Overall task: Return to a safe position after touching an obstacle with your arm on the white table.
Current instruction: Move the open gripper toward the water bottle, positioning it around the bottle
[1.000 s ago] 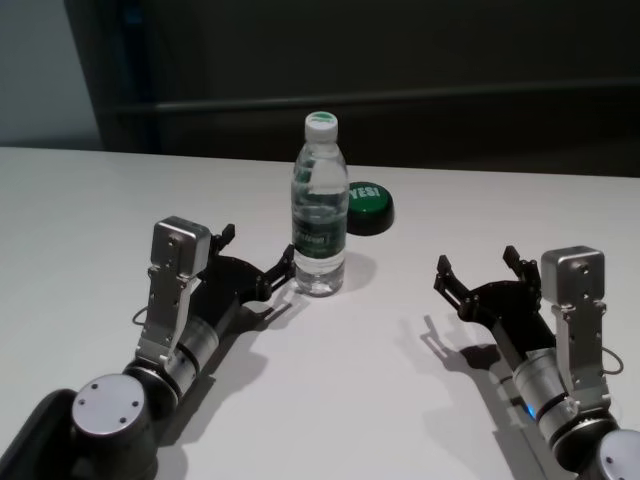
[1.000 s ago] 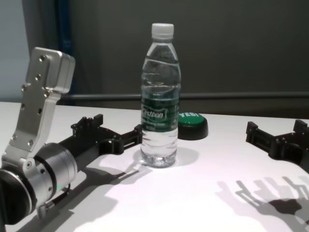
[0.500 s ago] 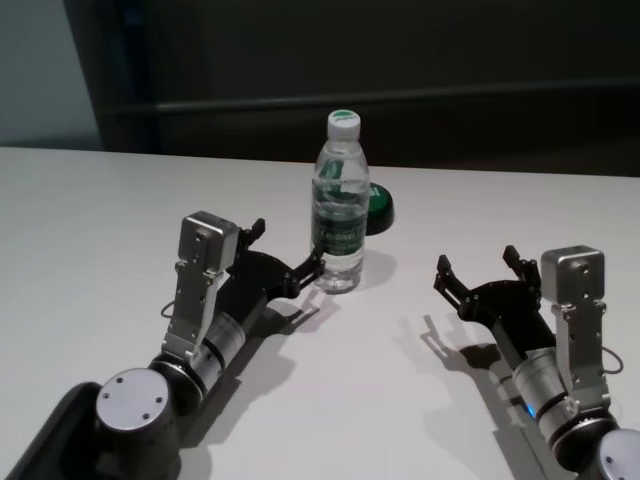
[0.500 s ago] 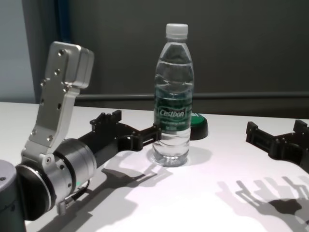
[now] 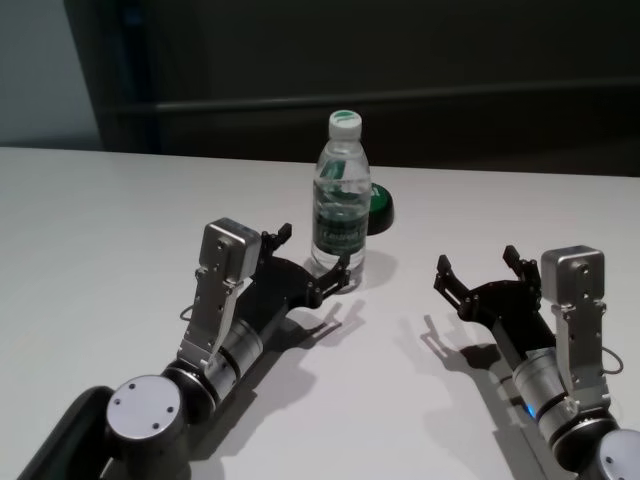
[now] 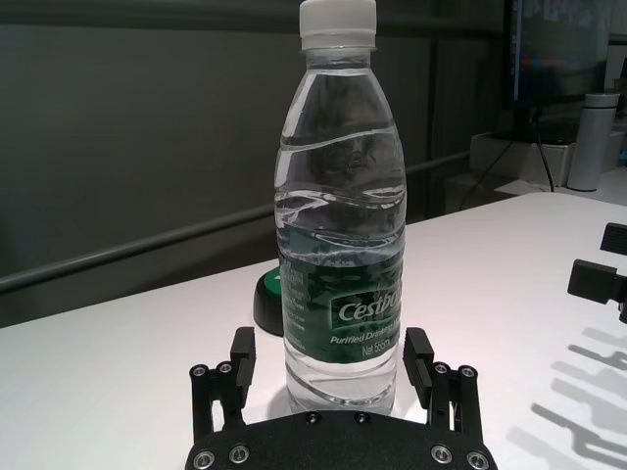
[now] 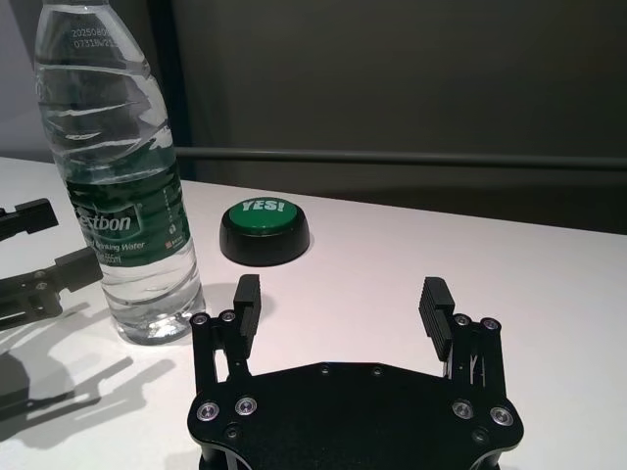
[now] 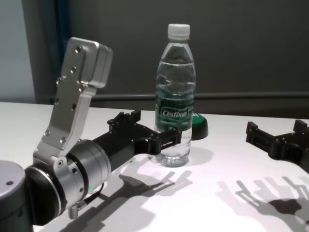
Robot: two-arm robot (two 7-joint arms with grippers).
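Left hand [image 5: 325, 275] sits spread wide, gripping nothing, its fingers flanking the obstacle [image 5: 340, 195] standing upright at twelve o'clock on the bench [image 5: 120, 210]. Contact looks made; next comes drawing straight back without tipping it. Right hand [image 5: 482, 275] rests open at four o'clock.

Tall clear plastic water bottle [image 5: 340, 195] upright mid-table, blocking the open left gripper [image 5: 314, 264] just before it — low round green button [image 5: 377, 205] close behind. Bare glossy white table [image 5: 110, 210] wide open leftward. Open right gripper [image 5: 482, 274] well apart, unobstructed.
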